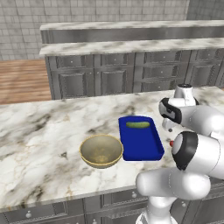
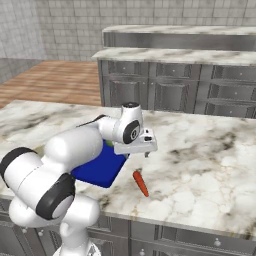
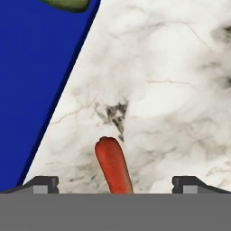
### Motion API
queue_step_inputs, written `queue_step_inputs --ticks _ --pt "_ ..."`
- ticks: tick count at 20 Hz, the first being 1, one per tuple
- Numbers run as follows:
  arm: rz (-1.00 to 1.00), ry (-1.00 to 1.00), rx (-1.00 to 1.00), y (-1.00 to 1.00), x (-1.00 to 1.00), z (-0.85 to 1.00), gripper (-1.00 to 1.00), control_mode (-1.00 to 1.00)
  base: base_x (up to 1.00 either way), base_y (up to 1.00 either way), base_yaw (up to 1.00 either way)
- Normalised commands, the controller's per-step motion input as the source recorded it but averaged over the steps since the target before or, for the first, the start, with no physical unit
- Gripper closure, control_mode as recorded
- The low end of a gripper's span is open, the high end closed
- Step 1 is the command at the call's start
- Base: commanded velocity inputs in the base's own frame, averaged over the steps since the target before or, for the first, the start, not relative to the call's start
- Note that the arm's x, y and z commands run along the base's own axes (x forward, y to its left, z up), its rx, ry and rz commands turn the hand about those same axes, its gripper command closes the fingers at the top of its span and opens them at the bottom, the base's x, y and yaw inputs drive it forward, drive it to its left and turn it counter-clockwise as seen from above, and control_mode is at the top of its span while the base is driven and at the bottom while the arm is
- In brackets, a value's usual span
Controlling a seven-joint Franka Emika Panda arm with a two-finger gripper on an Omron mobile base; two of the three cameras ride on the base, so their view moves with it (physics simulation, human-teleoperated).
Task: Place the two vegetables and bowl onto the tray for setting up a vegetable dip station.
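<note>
On worktop (image 2: 210, 170), carrot (image 3: 113, 167) lies below wide-open fingers (image 3: 43, 184) (nothing gripped); cucumber (image 1: 138, 124) on tray (image 1: 142, 146), bowl (image 1: 101, 151) just beside tray.

Marble tabletop (image 1: 43, 127), white with grey and brown veining. Directly on it: blue tray (image 1: 142, 146) with low rim, tan bowl (image 1: 101, 151) just beside the tray's left edge, upright; orange carrot (image 2: 141, 183) lying flat on bare marble near the tray's right edge, not touching it. Cucumber (image 1: 138, 124) sits in the tray's far end.
</note>
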Motion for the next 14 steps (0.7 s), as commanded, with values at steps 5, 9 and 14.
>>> queue_step_inputs --ticks 5,9,14 --pt "-0.01 0.0 0.01 0.0 -0.14 -0.18 -1.0 -1.0 0.0 0.0 0.0" --pt "-0.01 0.0 0.0 0.0 -0.05 -0.15 -1.0 -1.0 0.0 0.0 0.0" --pt "-0.01 0.0 0.0 0.0 0.0 -0.2 -1.0 -1.0 0.0 0.0 0.0"
